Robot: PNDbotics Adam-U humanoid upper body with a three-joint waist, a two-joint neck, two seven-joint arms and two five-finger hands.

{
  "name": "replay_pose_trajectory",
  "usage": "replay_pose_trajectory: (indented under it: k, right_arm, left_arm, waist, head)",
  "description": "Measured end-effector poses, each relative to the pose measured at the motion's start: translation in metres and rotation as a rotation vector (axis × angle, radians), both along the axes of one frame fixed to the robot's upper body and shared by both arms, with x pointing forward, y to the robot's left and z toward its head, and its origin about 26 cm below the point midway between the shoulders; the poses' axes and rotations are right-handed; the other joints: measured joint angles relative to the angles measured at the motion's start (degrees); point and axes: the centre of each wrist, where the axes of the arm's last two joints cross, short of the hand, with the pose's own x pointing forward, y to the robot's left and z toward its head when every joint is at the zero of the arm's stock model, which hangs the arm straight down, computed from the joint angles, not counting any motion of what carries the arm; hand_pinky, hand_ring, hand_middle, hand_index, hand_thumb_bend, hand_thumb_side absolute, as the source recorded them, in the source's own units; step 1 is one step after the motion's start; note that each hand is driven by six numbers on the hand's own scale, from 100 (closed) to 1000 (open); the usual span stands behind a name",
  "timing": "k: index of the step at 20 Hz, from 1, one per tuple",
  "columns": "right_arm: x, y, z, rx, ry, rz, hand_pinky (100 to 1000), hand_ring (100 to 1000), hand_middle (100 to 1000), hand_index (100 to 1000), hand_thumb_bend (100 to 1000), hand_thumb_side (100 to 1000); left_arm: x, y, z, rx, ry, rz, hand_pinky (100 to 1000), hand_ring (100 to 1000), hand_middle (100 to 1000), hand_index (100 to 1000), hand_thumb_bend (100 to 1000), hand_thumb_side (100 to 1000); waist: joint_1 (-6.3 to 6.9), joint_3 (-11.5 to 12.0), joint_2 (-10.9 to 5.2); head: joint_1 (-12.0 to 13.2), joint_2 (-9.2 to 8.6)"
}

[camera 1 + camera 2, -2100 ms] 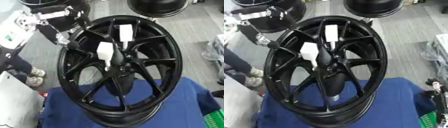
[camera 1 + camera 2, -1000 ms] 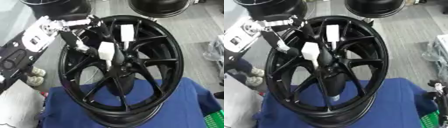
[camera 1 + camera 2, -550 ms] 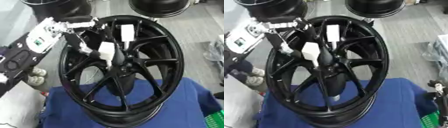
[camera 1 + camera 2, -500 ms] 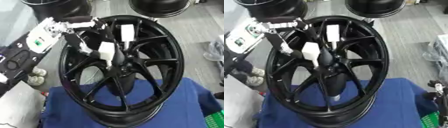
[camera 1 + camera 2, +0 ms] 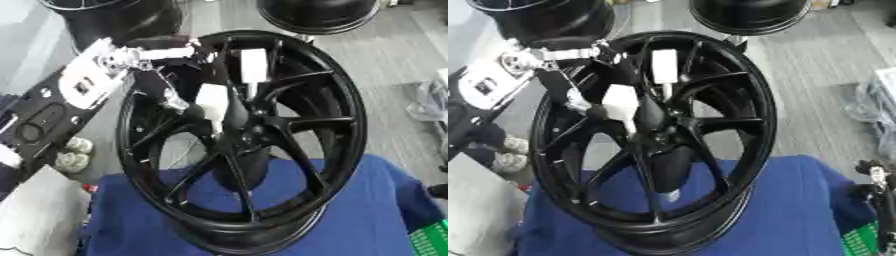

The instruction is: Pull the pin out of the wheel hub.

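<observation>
A black spoked wheel [image 5: 262,150] stands tilted on a blue cloth [image 5: 376,210]. From its hub [image 5: 249,130] a pin with a white blocky head [image 5: 213,100] sticks out toward the upper left. A second white-headed pin sticks up from the hub, higher up. My left hand [image 5: 144,70] reaches in from the upper left through the rim. Its fingers are spread, and one fingertip [image 5: 175,104] lies just left of the first pin's head without closing on it. A dark part of my right hand [image 5: 872,175] shows at the right edge.
Two more black wheels [image 5: 319,12] [image 5: 114,17] stand on the grey floor behind. A green crate [image 5: 430,240] is at the lower right corner. A pale surface [image 5: 35,215] fills the lower left, with shoes [image 5: 70,152] on the floor beside it.
My left hand has moved right from outside the rim, across its edge, until its fingers came close to one pin's white head. The wheel has not moved.
</observation>
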Motion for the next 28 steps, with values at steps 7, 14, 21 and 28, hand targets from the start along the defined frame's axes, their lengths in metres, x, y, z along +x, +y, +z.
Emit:
replay_pose_trajectory:
  k: [7,14,21,28]
  right_arm:
    - [0.001,0.0,0.001,0.0,-0.002,0.002,572,506,732,780,100,923]
    - [0.001,0.0,0.001,0.0,-0.003,0.002,572,505,732,780,100,922]
    - [0.001,0.0,0.001,0.0,-0.003,0.002,572,505,732,780,100,921]
    - [0.001,0.001,0.002,0.0,-0.006,0.003,572,505,732,780,100,921]
  left_arm:
    - [0.001,-0.001,-0.007,0.007,0.006,0.004,662,546,579,715,556,608]
    - [0.001,-0.006,-0.012,0.005,0.015,-0.006,626,495,517,656,510,583]
    - [0.001,-0.007,-0.013,0.003,0.027,-0.01,554,417,429,555,316,458]
    - [0.001,-0.008,-0.01,-0.033,0.064,-0.016,526,379,380,506,170,373]
  waist:
    - [0.0,-0.02,0.01]
    - [0.01,-0.07,0.02]
    - [0.02,-0.07,0.03]
    - [0.03,-0.1,0.04]
  head:
    - [0.01,0.0]
    - [0.02,0.02]
    - [0.02,0.02]
    - [0.02,0.02]
